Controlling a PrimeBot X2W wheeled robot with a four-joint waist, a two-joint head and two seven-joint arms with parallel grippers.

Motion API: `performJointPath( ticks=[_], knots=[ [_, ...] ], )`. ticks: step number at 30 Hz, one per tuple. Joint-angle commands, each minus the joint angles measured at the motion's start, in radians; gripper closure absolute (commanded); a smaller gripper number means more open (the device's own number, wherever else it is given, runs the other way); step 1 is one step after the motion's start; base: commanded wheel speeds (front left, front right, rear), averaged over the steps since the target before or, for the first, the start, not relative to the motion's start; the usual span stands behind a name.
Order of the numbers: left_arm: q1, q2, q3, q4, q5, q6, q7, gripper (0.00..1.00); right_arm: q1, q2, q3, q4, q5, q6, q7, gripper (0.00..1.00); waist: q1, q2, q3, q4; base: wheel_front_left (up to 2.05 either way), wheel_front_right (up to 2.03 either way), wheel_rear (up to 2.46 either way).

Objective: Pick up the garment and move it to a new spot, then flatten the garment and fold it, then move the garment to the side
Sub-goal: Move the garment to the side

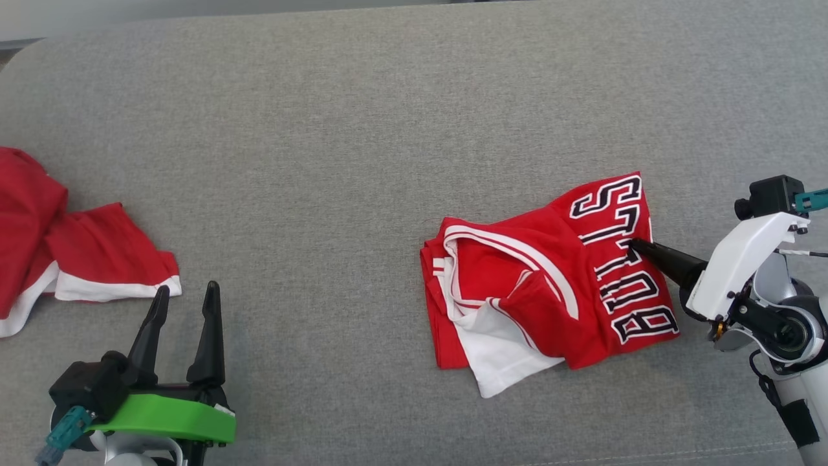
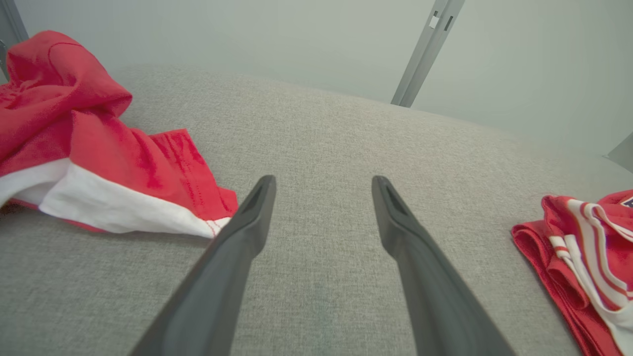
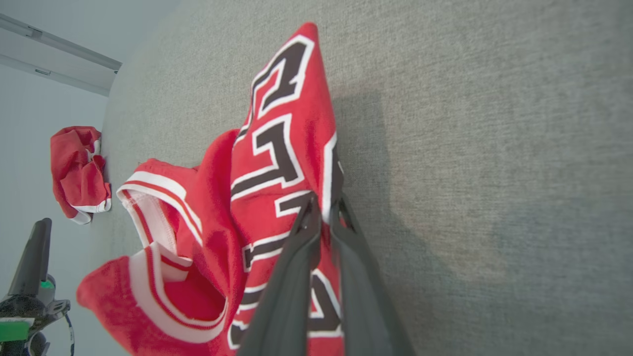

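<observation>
the red jersey [image 1: 517, 259] carries one line of black block letters [image 1: 637, 288] edged in white along its right side, turned sideways. the far letter is a clear "s", then "l"; the near ones look like "u" and "b". the right gripper [image 1: 632, 244], pinched on the cloth, covers part of the middle.

A grey woven cushion [image 1: 323, 129] spreads wide under soft light; behind it stands a pale wall [image 2: 222, 34] with a metal strut [image 2: 425, 54].
</observation>
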Motion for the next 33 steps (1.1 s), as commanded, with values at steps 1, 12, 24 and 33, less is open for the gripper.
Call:
performJointPath(
  ticks=[1,12,24,33],
  knots=[
    [0.005,0.006,0.009,-0.005,0.007,-0.003,-0.002,0.00,-0.002,-0.016,0.014,-0.028,0.017,0.000,-0.015,1.00,0.0000,-0.0001,-0.020,-0.054,0.00,0.00,0.00],
    [0.014,0.031,0.009,-0.027,0.021,-0.003,0.002,0.00,0.005,-0.097,0.071,-0.155,0.035,0.000,-0.023,1.00,0.0000,-0.0001,-0.053,-0.282,0.00,0.00,0.00],
    [-0.018,0.055,-0.014,-0.090,0.027,0.004,0.031,0.00,-0.081,-0.126,0.046,-0.087,-0.048,0.000,-0.050,1.00,0.0000,-0.0001,0.022,-0.382,0.00,0.00,0.00],
    [-0.097,0.076,-0.053,-0.160,0.044,0.002,0.066,0.00,-0.253,-0.134,-0.046,0.107,-0.263,0.000,-0.207,1.00,0.0000,-0.0001,0.152,-0.355,0.00,0.00,0.00]
  ],
)
